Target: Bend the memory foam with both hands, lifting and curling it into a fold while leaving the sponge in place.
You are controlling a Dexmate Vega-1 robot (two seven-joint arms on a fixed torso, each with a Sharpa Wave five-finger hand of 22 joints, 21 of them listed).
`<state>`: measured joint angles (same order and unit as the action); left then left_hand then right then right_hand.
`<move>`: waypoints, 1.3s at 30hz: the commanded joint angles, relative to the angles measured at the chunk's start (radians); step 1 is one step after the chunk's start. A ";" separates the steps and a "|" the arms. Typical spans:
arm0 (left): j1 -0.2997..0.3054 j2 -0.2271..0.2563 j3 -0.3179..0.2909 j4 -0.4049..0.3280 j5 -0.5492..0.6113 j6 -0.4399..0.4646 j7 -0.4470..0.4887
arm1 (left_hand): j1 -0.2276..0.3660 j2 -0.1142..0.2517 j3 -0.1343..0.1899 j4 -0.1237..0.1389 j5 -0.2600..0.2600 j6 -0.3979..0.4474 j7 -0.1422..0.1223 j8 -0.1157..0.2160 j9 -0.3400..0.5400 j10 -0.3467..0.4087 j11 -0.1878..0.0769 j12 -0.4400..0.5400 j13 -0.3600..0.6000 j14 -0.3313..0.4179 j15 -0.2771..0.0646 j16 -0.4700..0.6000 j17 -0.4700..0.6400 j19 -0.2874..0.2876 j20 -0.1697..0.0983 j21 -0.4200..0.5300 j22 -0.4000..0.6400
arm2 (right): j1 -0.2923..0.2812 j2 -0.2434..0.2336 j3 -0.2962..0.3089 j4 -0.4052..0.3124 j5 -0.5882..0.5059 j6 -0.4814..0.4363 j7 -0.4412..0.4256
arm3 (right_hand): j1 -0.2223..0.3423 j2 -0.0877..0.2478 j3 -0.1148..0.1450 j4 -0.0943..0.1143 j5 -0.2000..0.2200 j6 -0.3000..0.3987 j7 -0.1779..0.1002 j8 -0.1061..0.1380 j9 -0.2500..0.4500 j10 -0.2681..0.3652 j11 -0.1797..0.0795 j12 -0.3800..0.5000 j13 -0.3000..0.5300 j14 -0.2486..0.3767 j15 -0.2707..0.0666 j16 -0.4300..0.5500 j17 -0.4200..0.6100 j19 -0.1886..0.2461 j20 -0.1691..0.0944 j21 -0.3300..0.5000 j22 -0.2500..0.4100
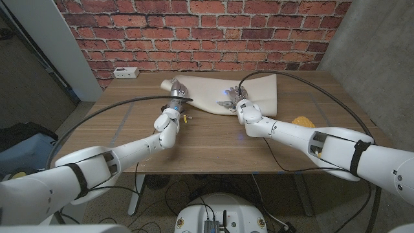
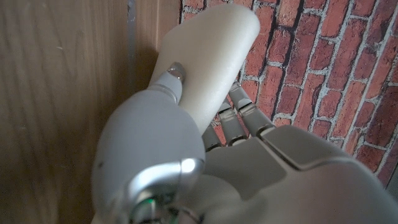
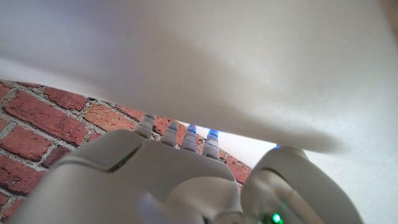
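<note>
1. The memory foam [image 1: 223, 90], a cream-coloured sheet, lies toward the far middle of the wooden surface [image 1: 213, 145], close to the red brick wall [image 1: 194, 32].
2. Its left corner curls up off the surface, and its right part rises higher toward the wall.
3. The left hand [image 1: 173, 111] reaches the foam's near left corner. In the left wrist view the left hand [image 2: 186, 162] has the rolled foam edge [image 2: 208, 62] between its thumb and its fingers [image 2: 239, 112], so it is grasping the foam.
4. The right hand [image 1: 234, 103] sits at the foam's near edge, right of the middle, with small blue lights showing on it.
5. In the right wrist view the right hand [image 3: 180, 180] has its fingers [image 3: 171, 134] reaching up under the pale foam [image 3: 236, 62], with the thumb under the foam too. It appears to be resting open against the foam's edge.
6. The yellow sponge [image 1: 301, 122] lies on the surface to the right, beside the right forearm, apart from the foam.
7. A small white box rests at the far left corner of the surface.
8. Black cables [image 1: 123, 107] run along both arms.
</note>
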<state>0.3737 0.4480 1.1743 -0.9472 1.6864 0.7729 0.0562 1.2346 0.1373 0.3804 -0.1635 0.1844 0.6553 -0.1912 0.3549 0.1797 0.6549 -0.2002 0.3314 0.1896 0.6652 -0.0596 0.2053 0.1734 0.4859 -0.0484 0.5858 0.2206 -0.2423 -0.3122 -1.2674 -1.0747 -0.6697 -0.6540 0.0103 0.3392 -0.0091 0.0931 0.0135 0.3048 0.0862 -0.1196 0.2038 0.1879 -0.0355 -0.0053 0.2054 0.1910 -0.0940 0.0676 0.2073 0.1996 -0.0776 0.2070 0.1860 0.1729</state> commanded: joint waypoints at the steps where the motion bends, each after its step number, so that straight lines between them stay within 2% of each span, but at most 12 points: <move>1: -0.057 -0.037 0.092 0.123 -0.190 0.118 0.336 | 0.029 0.021 0.028 -0.003 0.003 0.247 -0.017 0.067 0.020 0.195 0.003 0.024 0.038 0.142 -0.183 0.029 0.023 -0.005 -0.015 0.063 -0.006 | -0.010 -0.019 0.008 -0.025 -0.003 0.003 -0.003 | 0.015 0.006 0.003 -0.009 0.008 0.022 -0.001 0.009 0.003 0.020 0.002 0.009 0.001 0.021 -0.007 0.011 0.001 0.025 0.005 0.013 0.004; 3: -0.068 -0.026 0.112 0.117 -0.202 0.124 0.361 | 0.043 0.023 0.018 -0.001 0.005 0.329 -0.016 0.103 0.030 0.274 0.003 0.050 0.072 0.185 -0.184 0.047 0.034 -0.012 -0.017 0.089 -0.008 | -0.014 -0.025 0.012 -0.036 -0.002 0.002 -0.002 | 0.016 0.006 0.003 -0.010 0.009 0.025 -0.001 0.010 0.003 0.026 0.002 0.011 0.001 0.028 -0.009 0.013 0.000 0.031 0.004 0.015 0.005; 4: -0.073 -0.020 0.120 0.115 -0.207 0.126 0.375 | 0.045 0.023 0.009 0.002 0.005 0.367 -0.003 0.125 0.037 0.298 0.005 0.058 0.090 0.207 -0.184 0.058 0.039 -0.016 -0.019 0.103 -0.009 | -0.016 -0.028 0.014 -0.042 -0.001 0.002 0.001 | 0.017 0.006 0.003 -0.010 0.009 0.026 0.000 0.010 0.003 0.028 0.000 0.011 0.001 0.031 -0.009 0.014 0.000 0.034 0.004 0.016 0.005; 7: -0.090 -0.001 0.151 0.113 -0.204 0.139 0.424 | 0.053 0.023 0.006 0.000 0.006 0.390 0.005 0.143 0.046 0.324 -0.002 0.068 0.106 0.225 -0.184 0.066 0.043 -0.014 -0.025 0.115 -0.010 | -0.024 -0.037 0.025 -0.059 0.005 -0.001 0.002 | 0.019 0.007 0.004 -0.012 0.010 0.030 0.000 0.010 0.003 0.034 0.002 0.012 0.001 0.039 -0.011 0.017 -0.001 0.047 0.003 0.021 0.006; 10: -0.104 0.019 0.167 0.112 -0.211 0.144 0.506 | 0.064 0.018 0.003 -0.003 0.006 0.397 -0.008 0.157 0.057 0.337 -0.003 0.072 0.121 0.217 -0.184 0.060 0.041 -0.029 -0.034 0.121 -0.012 | -0.033 -0.048 0.038 -0.079 0.015 0.004 0.003 | 0.021 0.019 0.008 -0.012 0.012 0.038 0.002 0.011 0.003 0.045 0.001 0.014 0.001 0.050 -0.017 0.021 -0.001 0.063 0.003 0.026 0.007; 15: -0.134 0.059 0.187 0.083 -0.207 0.135 0.595 | 0.067 0.017 0.001 -0.002 0.004 0.400 -0.012 0.166 0.066 0.342 -0.003 0.071 0.131 0.204 -0.184 0.051 0.038 -0.038 -0.039 0.125 -0.014 | -0.047 -0.065 0.049 -0.106 0.019 0.014 0.001 | 0.016 0.067 0.024 0.000 0.014 0.067 0.002 0.014 0.003 0.080 0.004 0.020 0.002 0.066 -0.028 0.026 0.002 0.106 0.003 0.036 0.007; 28: -0.226 0.080 0.224 0.058 -0.162 0.049 0.703 | 0.071 0.014 -0.009 0.002 -0.002 0.410 -0.013 0.193 0.085 0.359 -0.005 0.071 0.158 0.218 -0.184 0.054 0.041 -0.039 -0.061 0.146 -0.019 | -0.066 -0.086 0.046 -0.151 -0.014 0.007 0.014 | 0.016 0.068 0.024 -0.003 0.012 0.073 0.004 0.013 0.002 0.089 0.005 0.019 0.002 0.074 -0.034 0.027 0.001 0.122 0.002 0.038 0.006; 34: -0.261 0.063 0.228 0.077 -0.162 0.000 0.774 | 0.070 0.012 -0.014 0.003 -0.004 0.413 -0.013 0.200 0.090 0.364 -0.004 0.071 0.165 0.226 -0.185 0.056 0.042 -0.037 -0.069 0.154 -0.019 | -0.074 -0.098 0.047 -0.173 -0.027 0.008 0.026 | 0.017 0.066 0.024 -0.005 0.012 0.073 0.004 0.012 0.002 0.088 0.005 0.017 0.002 0.075 -0.034 0.026 0.000 0.127 0.002 0.038 0.005; 39: -0.293 0.049 0.223 0.066 -0.189 -0.074 0.816 | 0.070 0.010 -0.017 0.003 -0.005 0.413 -0.013 0.206 0.093 0.367 -0.005 0.069 0.172 0.230 -0.185 0.056 0.041 -0.037 -0.077 0.161 -0.020 | -0.081 -0.101 0.053 -0.181 -0.030 0.019 0.032 | 0.018 0.064 0.023 -0.007 0.011 0.073 0.005 0.011 0.002 0.089 0.004 0.017 0.002 0.075 -0.033 0.025 0.000 0.129 0.003 0.037 0.005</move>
<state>0.1443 0.5134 1.3903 -0.8764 1.5183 0.8140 0.7636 1.3023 0.1464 0.3688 -0.1613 0.1803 1.0599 -0.2025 0.5529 0.2699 1.0088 -0.2053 0.3962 0.3572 0.8835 -0.1156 0.2584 0.2118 0.4532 -0.0485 0.7398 0.1997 -0.3078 -0.3984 -1.2205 -1.2247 -0.6847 -0.6449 0.0284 0.3529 0.0561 0.1152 0.0108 0.3146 0.1502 -0.1125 0.2112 0.1895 0.0448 -0.0036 0.2235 0.1910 -0.0228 0.0325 0.2293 0.2000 0.0422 0.2047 0.2206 0.1746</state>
